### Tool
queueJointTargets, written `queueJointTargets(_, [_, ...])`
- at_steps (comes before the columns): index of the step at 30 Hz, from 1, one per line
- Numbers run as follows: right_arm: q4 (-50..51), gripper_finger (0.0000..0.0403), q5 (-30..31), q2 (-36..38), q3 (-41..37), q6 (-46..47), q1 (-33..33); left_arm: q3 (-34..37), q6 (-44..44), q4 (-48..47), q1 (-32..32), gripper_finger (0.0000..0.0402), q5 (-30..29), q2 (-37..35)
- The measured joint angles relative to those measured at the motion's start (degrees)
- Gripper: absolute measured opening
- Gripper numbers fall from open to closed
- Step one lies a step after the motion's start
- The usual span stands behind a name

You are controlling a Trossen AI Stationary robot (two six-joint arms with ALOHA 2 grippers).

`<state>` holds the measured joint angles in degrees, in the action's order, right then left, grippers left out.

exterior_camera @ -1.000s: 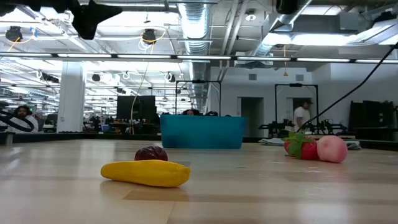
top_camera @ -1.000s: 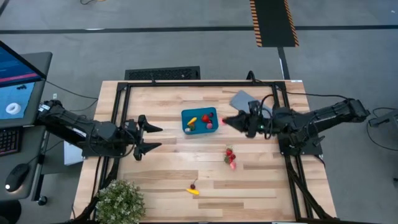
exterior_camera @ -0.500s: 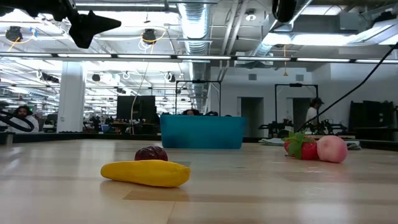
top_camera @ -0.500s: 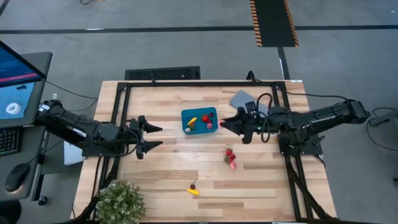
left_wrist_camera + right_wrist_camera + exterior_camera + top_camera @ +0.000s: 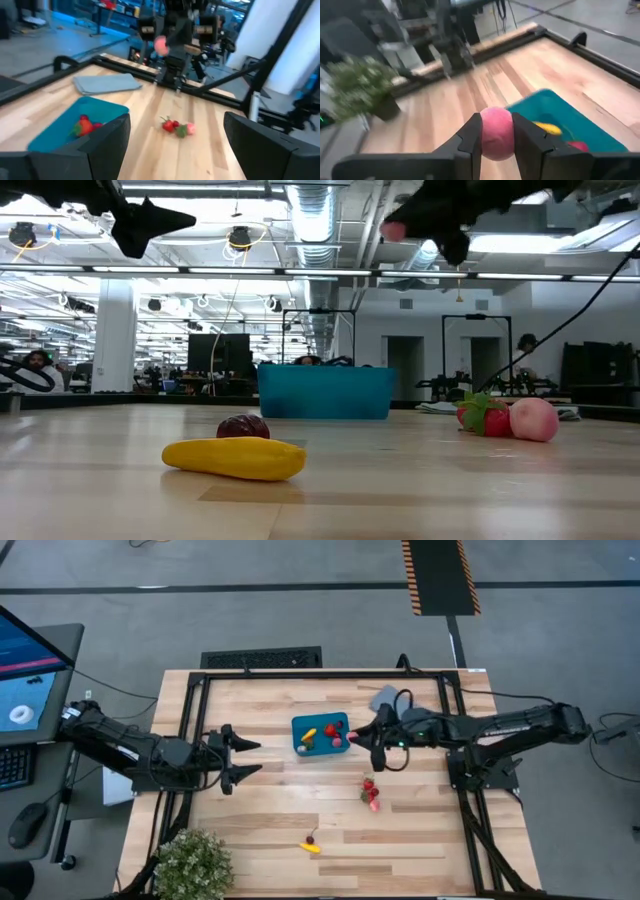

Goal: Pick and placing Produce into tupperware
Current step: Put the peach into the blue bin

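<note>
Now my right end effector has come in from the right side of the table and hangs just beside the right wall of the tupperware, where a second ago it was higher up. Its fingers are clamped on a pink berry, which sits squarely between the pads in my right wrist view, with the teal container visible below and ahead. That means the carry is nearly over: I judge that a short reach further over the rim is left before I can let the berry drop.

The tupperware already holds a yellow piece and some red fruit. Still out on the bare wood are a small cluster of red and pink pieces, well apart from the container, and a yellow piece with a dark berry beside it near the front edge.

My left end effector has barely shifted; it waits on the left of the table, fingers spread wide and holding nothing. The bushy green plant stands at the front left corner.
</note>
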<state>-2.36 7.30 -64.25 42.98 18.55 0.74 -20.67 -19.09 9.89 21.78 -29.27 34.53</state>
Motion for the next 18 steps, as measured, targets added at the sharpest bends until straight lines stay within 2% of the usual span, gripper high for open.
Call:
queueJointTargets(3, [1.0,0.0109,-1.4,-2.9,1.3,-3.4,-2.0,0.0,0.3,0.0,0.0,0.0311,-2.0,0.5])
queueJointTargets(6, [6.3,0.0109,-1.0,-7.0,4.3,-7.4,-3.0,0.0,1.4,-0.1,0.0,0.0311,-3.5,0.4])
queueJointTargets(9, [10.3,0.0109,0.0,-12.0,8.5,-12.2,-3.5,0.0,1.9,-0.3,0.0,0.0311,-5.7,0.4])
queueJointTargets(13, [13.3,0.0109,-1.3,-18.8,15.0,-17.0,-4.7,0.0,1.9,-0.2,0.0,0.0311,-5.7,0.4])
queueJointTargets(18, [22.2,0.0109,-0.3,-27.0,24.5,-22.8,-6.0,0.0,1.8,-0.3,0.0,0.0311,-5.7,0.4])
